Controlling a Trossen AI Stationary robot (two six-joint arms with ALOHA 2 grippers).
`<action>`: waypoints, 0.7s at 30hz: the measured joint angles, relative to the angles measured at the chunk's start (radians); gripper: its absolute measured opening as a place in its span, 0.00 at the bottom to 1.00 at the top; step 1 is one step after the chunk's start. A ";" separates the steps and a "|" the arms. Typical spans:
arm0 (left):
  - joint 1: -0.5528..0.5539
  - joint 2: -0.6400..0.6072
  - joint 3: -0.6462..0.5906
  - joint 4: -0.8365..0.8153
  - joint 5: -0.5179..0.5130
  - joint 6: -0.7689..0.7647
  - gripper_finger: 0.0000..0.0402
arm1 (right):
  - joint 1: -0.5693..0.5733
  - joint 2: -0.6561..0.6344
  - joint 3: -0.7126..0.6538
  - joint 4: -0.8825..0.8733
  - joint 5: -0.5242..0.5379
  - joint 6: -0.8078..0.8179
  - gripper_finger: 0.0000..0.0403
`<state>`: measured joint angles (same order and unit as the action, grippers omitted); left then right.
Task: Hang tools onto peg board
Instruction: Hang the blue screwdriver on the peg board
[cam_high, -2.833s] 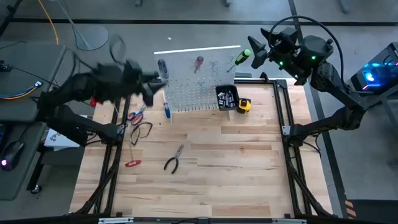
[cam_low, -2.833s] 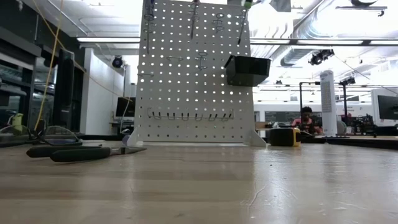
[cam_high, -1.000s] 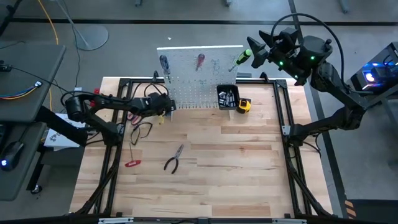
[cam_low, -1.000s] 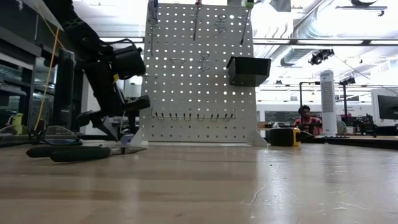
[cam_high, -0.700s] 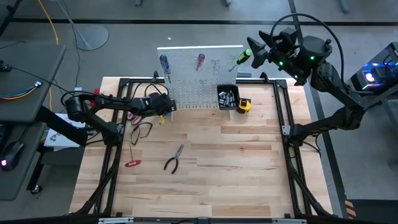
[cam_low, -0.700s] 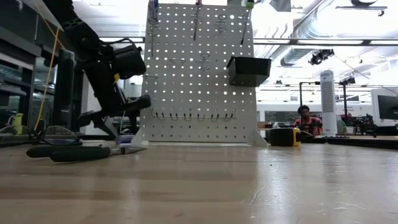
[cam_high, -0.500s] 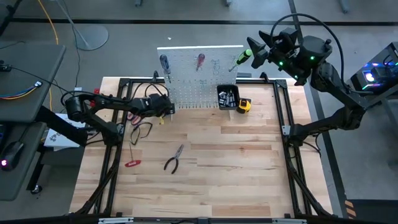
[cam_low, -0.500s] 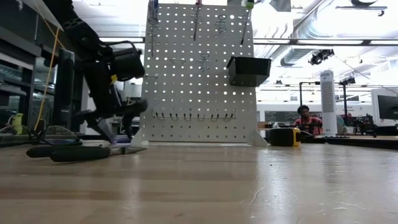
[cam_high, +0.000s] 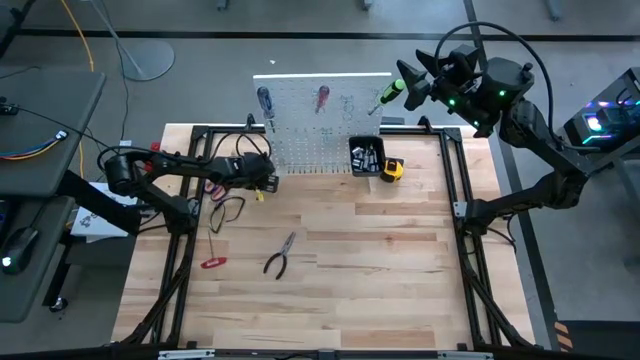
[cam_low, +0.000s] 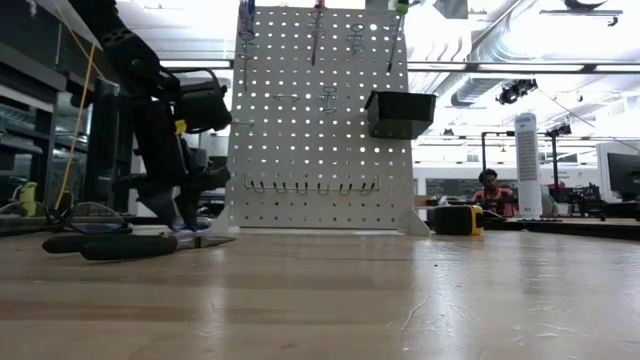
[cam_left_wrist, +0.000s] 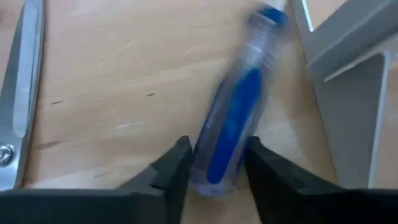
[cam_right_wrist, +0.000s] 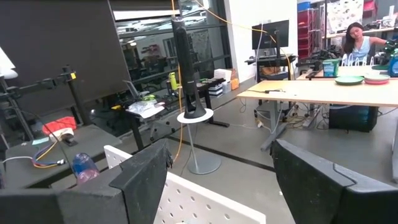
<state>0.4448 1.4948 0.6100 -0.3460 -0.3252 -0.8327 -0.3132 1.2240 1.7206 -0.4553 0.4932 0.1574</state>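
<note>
A screwdriver with a blue and clear handle (cam_left_wrist: 233, 121) lies flat on the wooden table by the foot of the white peg board (cam_high: 320, 130). My left gripper (cam_left_wrist: 217, 171) is low over it and open. One finger stands on each side of the handle's butt end; I cannot tell whether they touch it. My right gripper (cam_right_wrist: 217, 180) is open and high behind the board's top edge, beside a green-handled screwdriver (cam_high: 388, 92). A blue screwdriver (cam_high: 262, 100) and a red one (cam_high: 321, 98) hang in the board's top row.
Pliers (cam_high: 279, 255), a red T-handled tool (cam_high: 213, 262) and scissors (cam_high: 222, 186) lie on the table's left half. A scissor blade (cam_left_wrist: 22, 81) shows near my left gripper. The black bin (cam_high: 364, 155) hangs on the board's right side and a yellow tape measure (cam_high: 392, 169) sits by the board's right foot (cam_left_wrist: 354, 93).
My left gripper has tipped its fingers further downward and sunk toward the table by the peg board's left foot, coming down over the blue screwdriver. The right arm has kept still.
</note>
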 joint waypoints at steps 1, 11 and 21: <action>-0.001 -0.001 0.001 -0.005 0.004 0.007 0.27 | 0.000 0.000 0.000 0.000 -0.001 0.000 0.68; -0.077 -0.083 -0.001 -0.164 0.119 0.052 0.19 | 0.000 0.000 0.000 -0.001 -0.002 -0.005 0.68; -0.270 -0.341 -0.002 -0.368 0.304 0.009 0.19 | 0.000 0.000 0.000 -0.027 -0.048 -0.008 0.68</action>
<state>0.1753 1.1535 0.6078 -0.7141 -0.0208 -0.8242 -0.3134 1.2237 1.7206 -0.4818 0.4455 0.1490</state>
